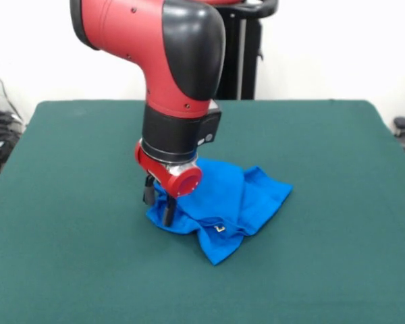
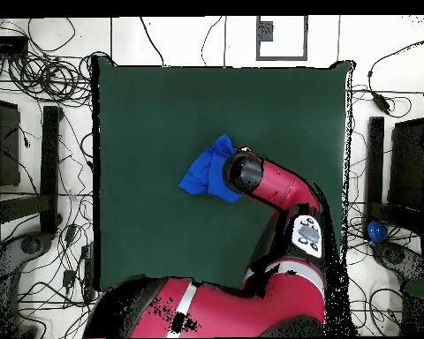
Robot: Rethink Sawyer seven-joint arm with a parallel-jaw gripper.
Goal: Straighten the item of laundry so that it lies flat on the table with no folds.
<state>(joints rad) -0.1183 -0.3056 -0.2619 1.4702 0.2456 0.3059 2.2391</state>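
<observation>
Crumpled blue shirt sits bunched on the green counter, folds all over. Hand presses down at its edge; whether it grips cloth, I cannot tell

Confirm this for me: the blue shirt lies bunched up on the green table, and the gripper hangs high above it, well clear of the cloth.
Not quite. The blue shirt is bunched up on the green table, but the gripper is not high above it: in the front view it is down at the crumpled cloth's edge, right at table level. The overhead view hides the gripper under the arm.
</observation>
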